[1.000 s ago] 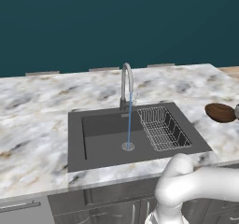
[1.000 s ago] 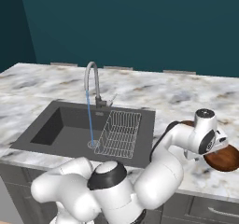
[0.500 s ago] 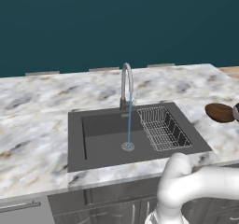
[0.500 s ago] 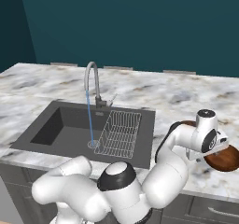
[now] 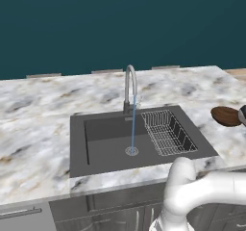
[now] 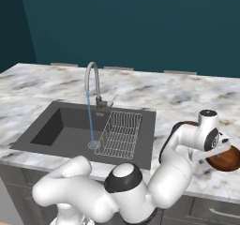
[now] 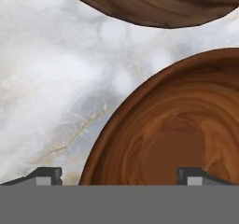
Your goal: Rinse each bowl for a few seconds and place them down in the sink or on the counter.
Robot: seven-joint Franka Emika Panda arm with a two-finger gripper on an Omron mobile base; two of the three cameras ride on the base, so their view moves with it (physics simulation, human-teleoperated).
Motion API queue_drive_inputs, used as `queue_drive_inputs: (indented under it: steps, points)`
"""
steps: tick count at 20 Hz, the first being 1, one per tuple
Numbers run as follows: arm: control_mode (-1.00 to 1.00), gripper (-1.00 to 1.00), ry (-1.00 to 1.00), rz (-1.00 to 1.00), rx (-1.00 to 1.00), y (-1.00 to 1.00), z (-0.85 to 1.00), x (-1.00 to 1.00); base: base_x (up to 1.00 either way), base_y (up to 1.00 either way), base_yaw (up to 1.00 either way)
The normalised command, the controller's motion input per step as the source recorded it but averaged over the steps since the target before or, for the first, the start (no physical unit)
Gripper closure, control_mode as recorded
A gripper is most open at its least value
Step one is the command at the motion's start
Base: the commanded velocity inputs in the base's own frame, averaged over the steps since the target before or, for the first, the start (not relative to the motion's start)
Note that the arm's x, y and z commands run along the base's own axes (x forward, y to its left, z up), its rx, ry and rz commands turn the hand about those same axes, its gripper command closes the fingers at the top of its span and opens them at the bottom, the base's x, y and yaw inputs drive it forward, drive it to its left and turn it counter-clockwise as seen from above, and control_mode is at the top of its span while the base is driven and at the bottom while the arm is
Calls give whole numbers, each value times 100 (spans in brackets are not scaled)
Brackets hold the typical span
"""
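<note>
Sitting on the marble surface (image 6: 140, 86) well to the right of the sink (image 6: 56, 130) were the two wooden bowls, the near bowl (image 7: 172, 139) right under the hand and the second bowl (image 7: 154, 3) just beside it, with a thin strip of marble between them in the hand view. From the left base view one bowl (image 5: 226, 116) peeked out at the right edge, and in the right base view a bowl (image 6: 225, 159) showed by the arm's wrist. My guess is they were parked out there dry, off to the side of the basin, so each one had to be fetched and carried over to the water.

The tap (image 6: 91, 78) was running, a thin blue stream dropping straight onto the drain, so the rinse spot looked ready. The wire rack (image 6: 119, 135) sat in the right part of the basin.

The pincer (image 7: 119, 176) hung over the near bowl with its jaws spread about as wide as they go, one tip over bare marble and the other over the bowl's inside, so the rim ran between them. It wasn't gripping anything, and I couldn't tell whether the tips touched the bowl. Looked like a lineup for a rim grab.
</note>
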Motion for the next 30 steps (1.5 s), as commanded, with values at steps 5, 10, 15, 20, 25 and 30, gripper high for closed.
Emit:
queue_drive_inputs:
  steps: [5,10,15,20,25,30]
  points:
    - [-100,100,5,0,0,0,-11,5,0,0,0]
    - [-100,100,4,2,1,-2,-6,-2,0,0,0]
    - [-100,100,2,4,0,-12,-1,-23,0,0,0]
    - [-100,100,-9,3,-2,-3,40,-40,0,0,0]
    - [-100,100,-11,20,-14,14,100,-47,0,0,0]
    - [-100,100,-3,29,-15,33,100,-22,0,0,0]
